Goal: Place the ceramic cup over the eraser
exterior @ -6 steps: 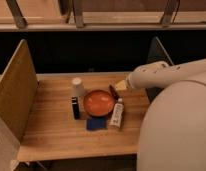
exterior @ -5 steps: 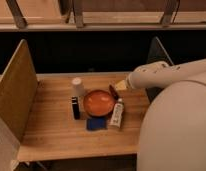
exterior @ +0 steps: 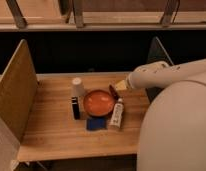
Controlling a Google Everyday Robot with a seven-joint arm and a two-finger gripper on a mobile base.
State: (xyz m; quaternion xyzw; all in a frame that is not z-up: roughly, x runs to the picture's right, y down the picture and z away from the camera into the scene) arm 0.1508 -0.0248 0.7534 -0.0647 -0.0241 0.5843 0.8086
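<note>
Camera view, nearest first: the robot's white body (exterior: 176,135) fills the lower right corner. Past it lies the wooden table (exterior: 51,135), with a tall board (exterior: 16,95) along its left side.

On the table the things sit in a tight cluster. The blue pad (exterior: 96,124) lies flat at the front, and a white tube (exterior: 117,114) lies just beside it on the right. Behind the pad is the orange bowl (exterior: 99,102).

The eraser (exterior: 75,107) stands on end just left of the bowl, so its long axis is vertical. The cup (exterior: 78,87) stands upside down right behind the eraser, close to the bowl's far left rim. It is not yet over the eraser.

The arm (exterior: 156,75) reaches in from the right. The gripper (exterior: 117,86) hangs high above the table, by the bowl's far right rim as pictured, with its jaws standing wide and nothing between them as far as shows.

The cup therefore lies to the left of the jaws as pictured, at about the same depth, with nothing in the way, as the jaws are high above the bowl. I judge that the next move is a reach sideways and down to the cup. The carry to the eraser would then be short and toward the camera.

A dark panel (exterior: 157,50) closes the far right, and rails (exterior: 96,25) run behind.
</note>
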